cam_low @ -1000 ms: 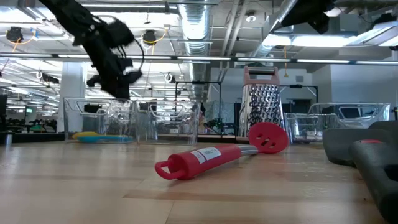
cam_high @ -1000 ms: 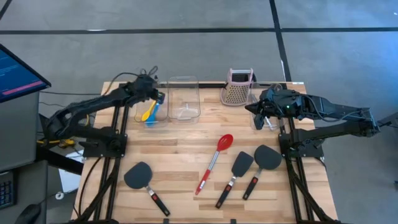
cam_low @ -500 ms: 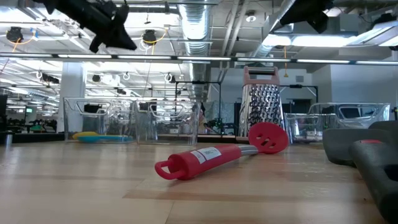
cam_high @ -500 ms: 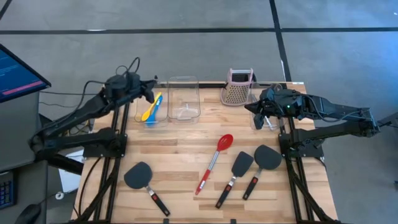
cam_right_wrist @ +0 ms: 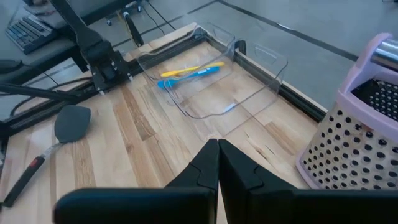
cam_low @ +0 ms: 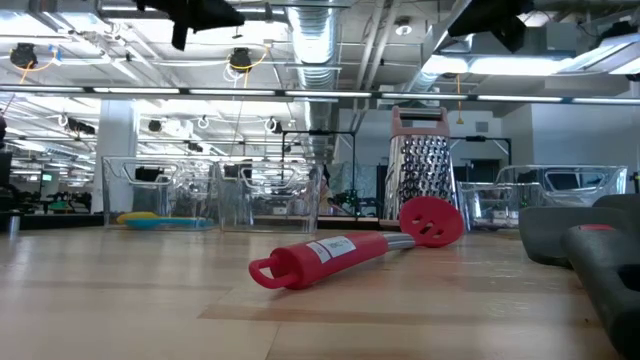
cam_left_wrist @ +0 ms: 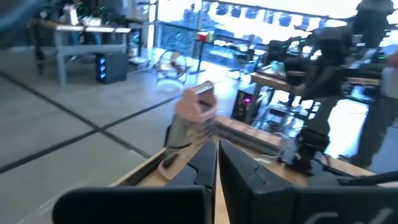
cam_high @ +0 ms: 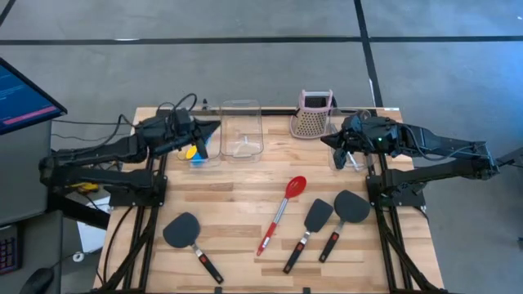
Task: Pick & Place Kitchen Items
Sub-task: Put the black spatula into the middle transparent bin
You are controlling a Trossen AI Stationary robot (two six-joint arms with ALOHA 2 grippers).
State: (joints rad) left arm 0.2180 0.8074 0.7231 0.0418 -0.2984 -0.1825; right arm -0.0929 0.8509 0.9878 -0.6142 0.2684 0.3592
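- Over the far-left clear plastic bin (cam_high: 198,145) the left gripper (cam_high: 206,129) is now found raised and pulled back, where a second ago it was reaching down into that bin; in the left wrist view its fingers are pressed together with nothing between them.
- Left behind in that bin are the small yellow spoon (cam_right_wrist: 183,70) and the small blue spoon (cam_right_wrist: 188,76), side by side, so that drop looks finished and the arm is probably freed up for another item.
- At the far-right side of the table the right gripper (cam_high: 333,141) is kept where it was, near the pink-topped metal box grater (cam_high: 311,116); its fingers are closed together and empty too.
- Still to be moved, by the look of it: the red long-handled spoon (cam_high: 280,211) mid-table, two black spatulas with black-red handles (cam_high: 309,229) (cam_high: 343,216) just right of it, and a third black spatula (cam_high: 191,239) near the front-left.
- A second clear bin (cam_high: 241,131) beside the first is seen holding no utensil; the silver tongs can't be made out clearly.
- The surface is a light wooden slatted tabletop (cam_high: 237,188), set on a grey floor.
- Beyond it, in the low view, a big open workshop is shown with ceiling ducts and strip lights.
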